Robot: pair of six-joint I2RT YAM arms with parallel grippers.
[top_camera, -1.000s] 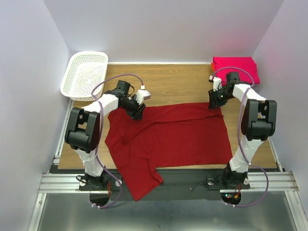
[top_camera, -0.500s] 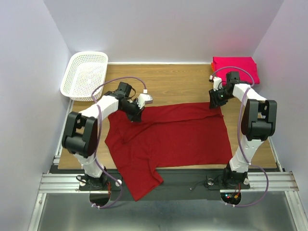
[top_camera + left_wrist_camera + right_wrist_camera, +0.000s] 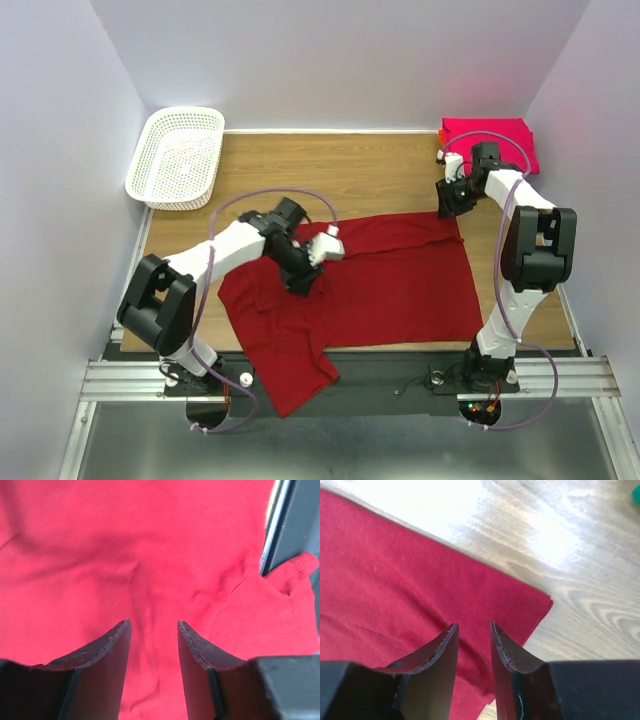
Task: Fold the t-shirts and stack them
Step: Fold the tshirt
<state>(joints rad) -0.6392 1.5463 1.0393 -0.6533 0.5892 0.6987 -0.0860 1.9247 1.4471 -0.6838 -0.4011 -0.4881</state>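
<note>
Crimson t-shirt (image 3: pixel 400 280) lies beneath left gripper (image 3: pixel 153 622); right gripper (image 3: pixel 473 624) over its corner.

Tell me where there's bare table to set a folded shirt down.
Free: bare wood along the far edge, between the white basket and the pink folded shirt. Crowded: the crimson shirt covers the middle and near edge, left tool over it, right tool at its far corner.

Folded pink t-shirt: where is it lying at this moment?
In the top external view the folded pink t-shirt lies at the far right corner of the table, just beyond the right pincer and apart from the spread dark red t-shirt.
</note>
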